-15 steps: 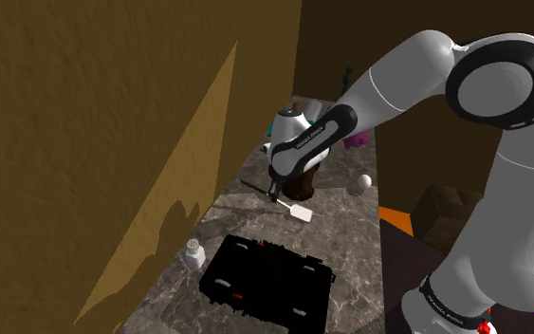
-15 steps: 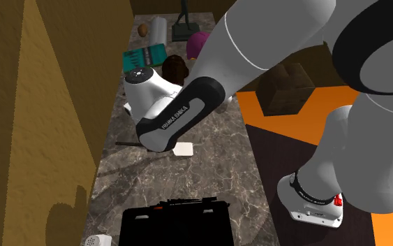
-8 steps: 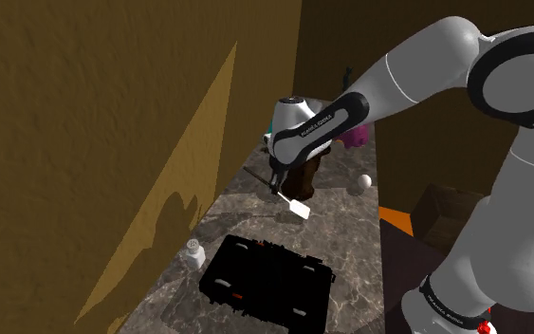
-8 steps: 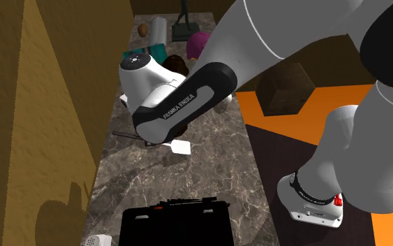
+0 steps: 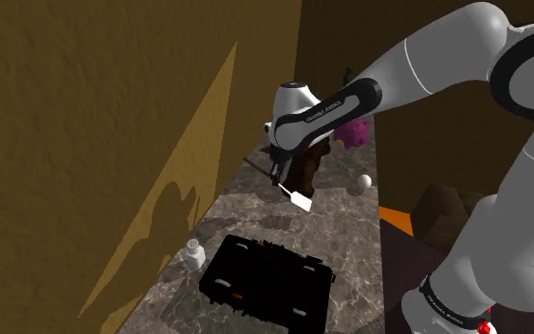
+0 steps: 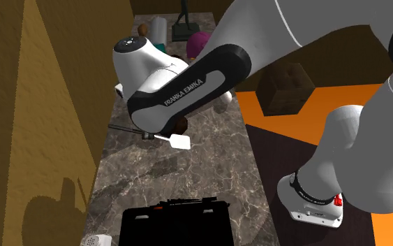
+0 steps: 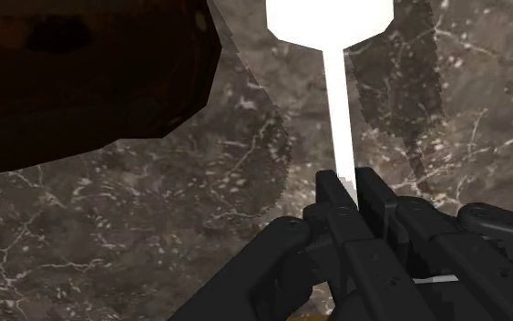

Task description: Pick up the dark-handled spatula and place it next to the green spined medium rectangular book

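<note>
The spatula has a white blade (image 5: pixel 300 200) and a thin dark handle (image 5: pixel 256 163). It hangs tilted above the marble counter (image 5: pixel 350 237), blade end lower. My gripper (image 5: pixel 276 180) is shut on its middle. In the second exterior view the blade (image 6: pixel 181 142) sticks out to the right of the gripper (image 6: pixel 149 135) and the handle (image 6: pixel 121 128) to the left. In the wrist view the white shaft (image 7: pixel 336 109) runs out from between my closed fingers (image 7: pixel 347 187) to the blade (image 7: pixel 330 23). My arm hides the green-spined book.
A black case (image 5: pixel 269 285) lies closed on the near counter, beside a small white shaker (image 5: pixel 193 251). A brown rounded object (image 5: pixel 307 171) sits just behind the gripper. Farther back are a white ball (image 5: pixel 364 182) and a pink object (image 5: pixel 355 136). The wall (image 5: pixel 113 114) borders the counter's left.
The gripper has risen and moved toward the far end of the counter, carrying the spatula off the surface. The arm's forearm has swung higher.
</note>
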Action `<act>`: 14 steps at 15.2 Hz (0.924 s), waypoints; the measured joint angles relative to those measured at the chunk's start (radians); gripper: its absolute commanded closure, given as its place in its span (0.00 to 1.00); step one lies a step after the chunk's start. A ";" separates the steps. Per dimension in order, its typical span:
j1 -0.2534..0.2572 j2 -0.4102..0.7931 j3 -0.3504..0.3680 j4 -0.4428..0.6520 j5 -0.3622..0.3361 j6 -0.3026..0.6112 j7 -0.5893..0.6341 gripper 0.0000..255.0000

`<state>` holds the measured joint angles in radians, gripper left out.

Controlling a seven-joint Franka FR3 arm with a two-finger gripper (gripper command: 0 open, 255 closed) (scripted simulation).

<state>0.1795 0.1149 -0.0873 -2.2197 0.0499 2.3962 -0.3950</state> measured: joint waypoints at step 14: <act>-0.166 0.293 -0.062 0.433 0.078 -0.158 -0.260 1.00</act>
<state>0.0132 0.4083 -0.1490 -1.7870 0.1275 2.2382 -0.6548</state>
